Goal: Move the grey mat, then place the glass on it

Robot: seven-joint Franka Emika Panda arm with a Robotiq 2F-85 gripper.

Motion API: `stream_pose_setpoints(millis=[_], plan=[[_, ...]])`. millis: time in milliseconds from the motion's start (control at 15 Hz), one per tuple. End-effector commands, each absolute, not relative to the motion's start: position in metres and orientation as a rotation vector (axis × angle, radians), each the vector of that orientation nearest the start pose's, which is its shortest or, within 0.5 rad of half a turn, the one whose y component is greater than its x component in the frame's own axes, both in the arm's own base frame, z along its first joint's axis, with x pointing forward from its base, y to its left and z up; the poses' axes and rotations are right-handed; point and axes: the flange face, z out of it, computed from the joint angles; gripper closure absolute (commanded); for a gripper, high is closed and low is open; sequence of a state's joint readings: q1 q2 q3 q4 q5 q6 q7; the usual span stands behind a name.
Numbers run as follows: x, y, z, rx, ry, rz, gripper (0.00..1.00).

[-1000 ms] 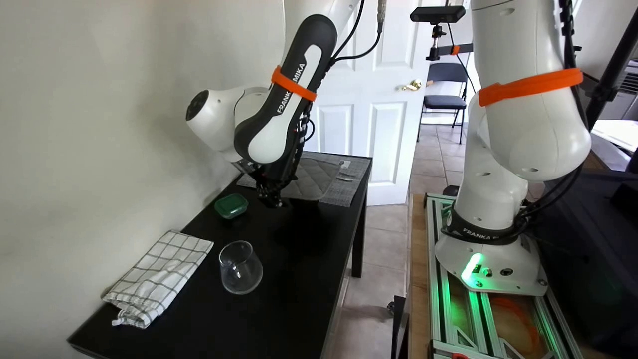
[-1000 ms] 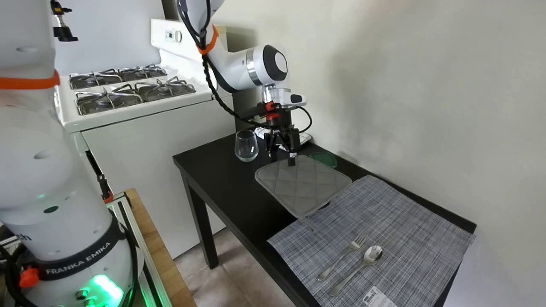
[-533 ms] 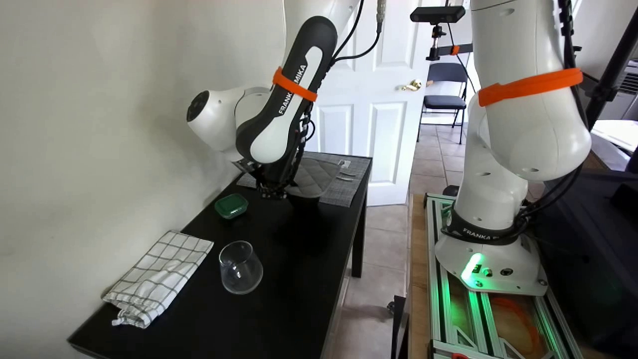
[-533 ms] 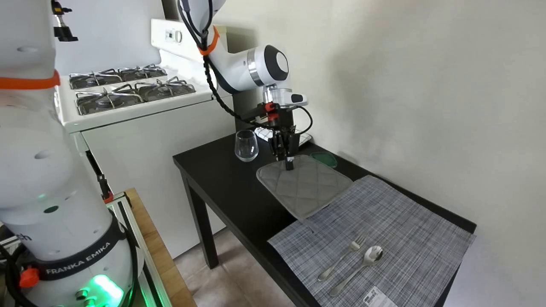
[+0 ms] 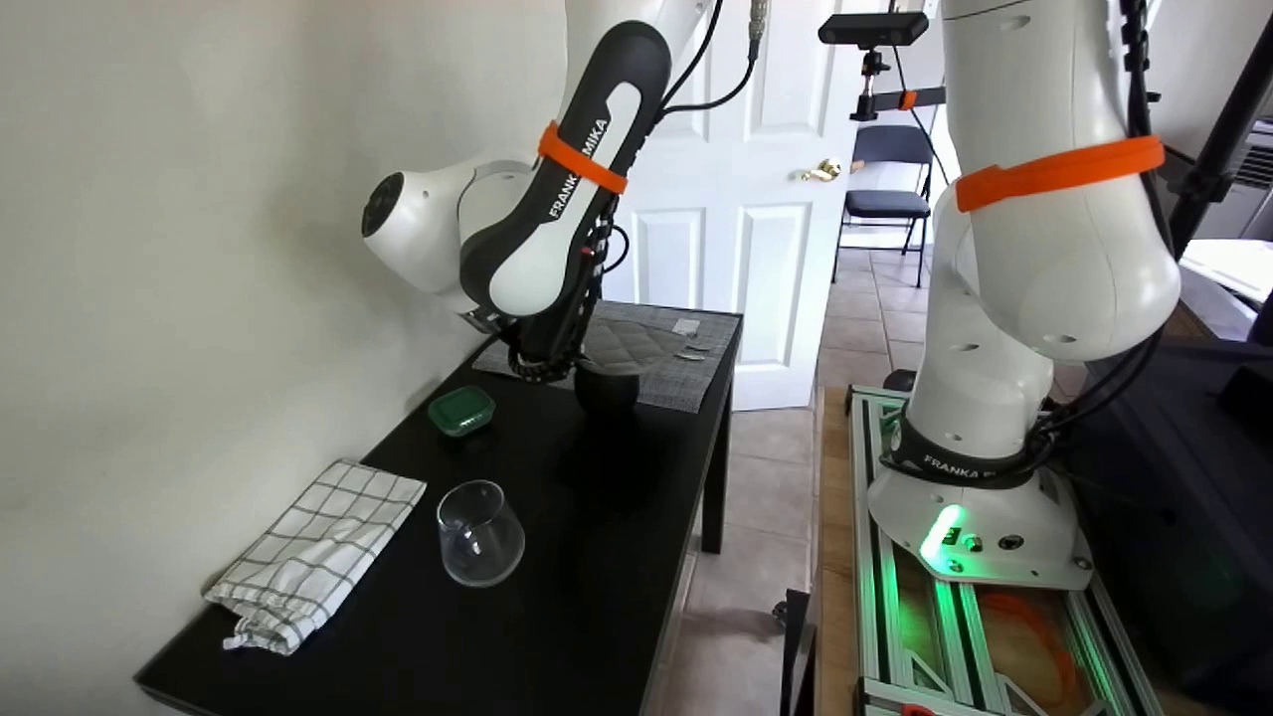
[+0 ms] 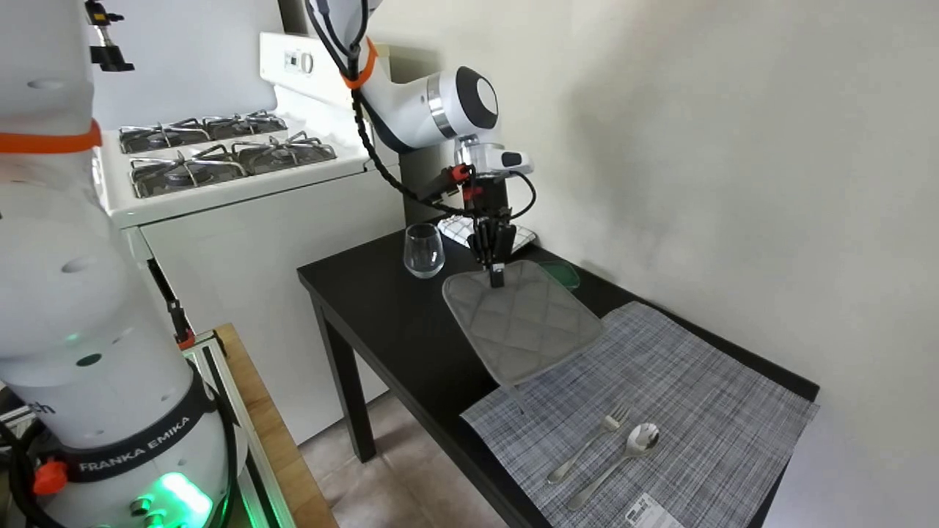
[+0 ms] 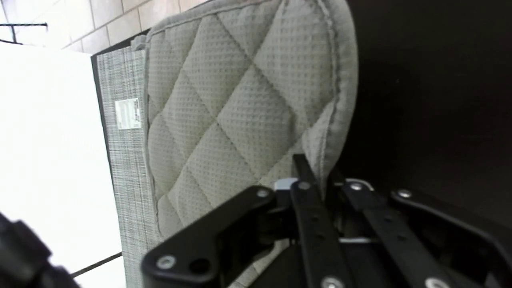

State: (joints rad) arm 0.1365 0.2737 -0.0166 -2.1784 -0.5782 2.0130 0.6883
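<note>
Your black gripper [image 7: 320, 174] clamps one edge of the grey quilted fabric mat [image 6: 524, 330] above a dark round cup [image 5: 607, 393], likely so you can carry the mat off; beyond that edge, apart, stands the clear rounded drinking glass [image 6: 423, 251].

Clear, rounded drinking glass [image 5: 481, 537] upright on black table [image 5: 587, 587], apart from white-and-grey checked cloth [image 5: 326, 545]; quilted grey mat [image 5: 631, 348] shows above dark cup [image 5: 608, 395], contact unclear.

The base [image 6: 139, 458] reads FRANKA EMIKA — the arm [image 5: 562, 204], crossed by a strap [image 5: 582, 159], shows FRANK and MIKA. The label [image 6: 649, 511] on the placemat [image 6: 697, 411] — illegible.
</note>
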Motion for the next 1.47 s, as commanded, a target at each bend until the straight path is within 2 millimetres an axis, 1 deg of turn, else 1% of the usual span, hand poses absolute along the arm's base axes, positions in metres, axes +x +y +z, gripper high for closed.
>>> stream_pose_setpoints(millis=[0,333,467,600,800,933,1400], plan=[[0.511,0.035,0.265,2.442,-0.285,-0.278,0.98],[0.507,0.036,0.304,2.324,-0.294,-0.380,0.98],[0.505,0.040,0.316,2.317,-0.296,-0.440,0.98],[0.504,0.046,0.324,2.320,-0.290,-0.495,0.98],[0.504,0.060,0.329,2.375,-0.263,-0.576,0.98],[0.507,0.070,0.331,2.432,-0.259,-0.601,0.98],[0.523,0.107,0.342,2.615,-0.161,-0.583,0.98]])
